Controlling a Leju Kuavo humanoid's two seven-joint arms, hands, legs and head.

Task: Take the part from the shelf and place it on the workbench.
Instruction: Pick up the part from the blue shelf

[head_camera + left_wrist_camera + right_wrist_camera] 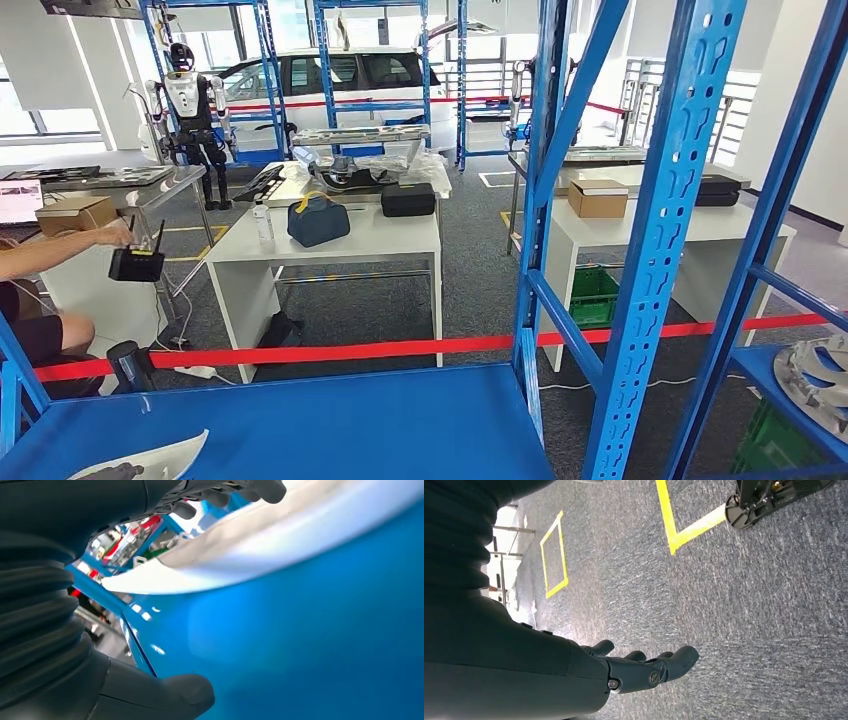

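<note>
White curved part lies on the blue shelf at its near left corner. Left hand is at the part, fingers over its top and thumb below; a firm hold cannot be confirmed. Right hand hangs over grey carpet, fingers extended, holding nothing.

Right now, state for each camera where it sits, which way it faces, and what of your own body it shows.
Head view: high on the body, facing forward and down at the blue shelf and white part.
Left wrist view: behind the left hand, fingers over the part, thumb beneath.
Right wrist view: behind the right hand, empty, facing grey floor.
Shared: head and left wrist views show the shelf and part.
</note>
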